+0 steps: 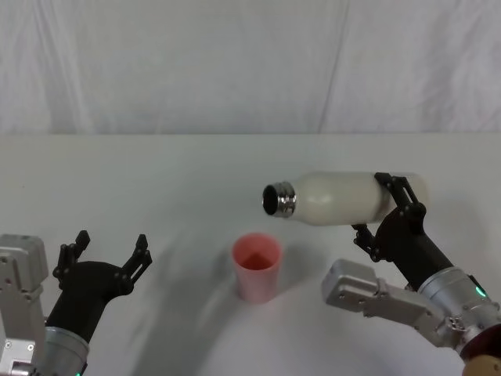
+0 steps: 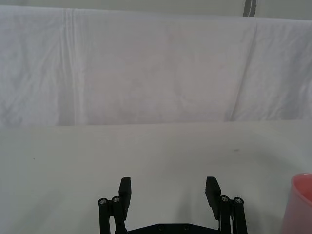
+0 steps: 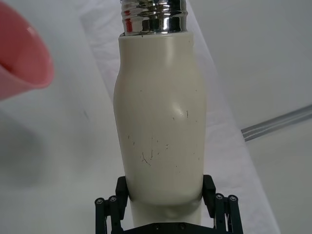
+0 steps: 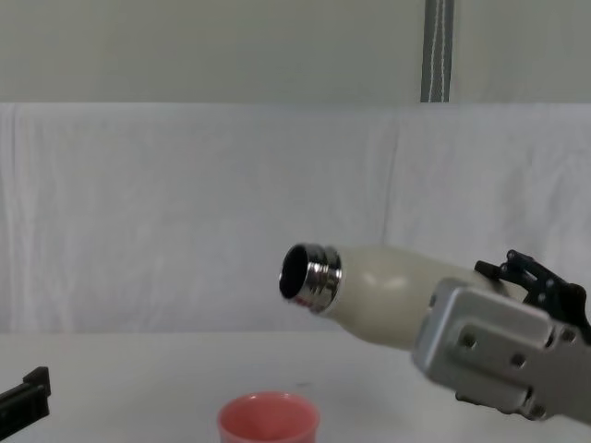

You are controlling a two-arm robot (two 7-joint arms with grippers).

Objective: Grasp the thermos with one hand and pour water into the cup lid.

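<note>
- Cream-white and held off the table, the thermos (image 1: 344,198) lies almost on its side on the right of the scene, its shiny steel neck pointing left and its open mouth a little above and just right of the cup lid (image 1: 256,266).
- From the chest view the thermos (image 4: 388,293) tilts with its open mouth toward the near left, above the cup lid (image 4: 269,417) and slightly to its right; the neck does not touch the rim.
- The right gripper (image 1: 389,206) reaches in from the near right and clamps the thermos around its base end, one black jaw on each side of the body.
- The right wrist view shows the jaws pinching the lower body of the thermos (image 3: 160,122), with the right gripper (image 3: 165,195) tight against it and the pink cup lid (image 3: 22,53) at the upper left edge.
- Pink and upright, the cup lid stands on the white table (image 1: 156,180) near the middle; whether any water is in it I cannot tell.
- The left gripper (image 1: 109,252) hovers at the near left, well apart from the cup lid, jaws spread and holding nothing.
- In the left wrist view the left gripper (image 2: 168,191) has its jaws wide apart over bare table, with the cup lid (image 2: 298,204) at the edge.
</note>
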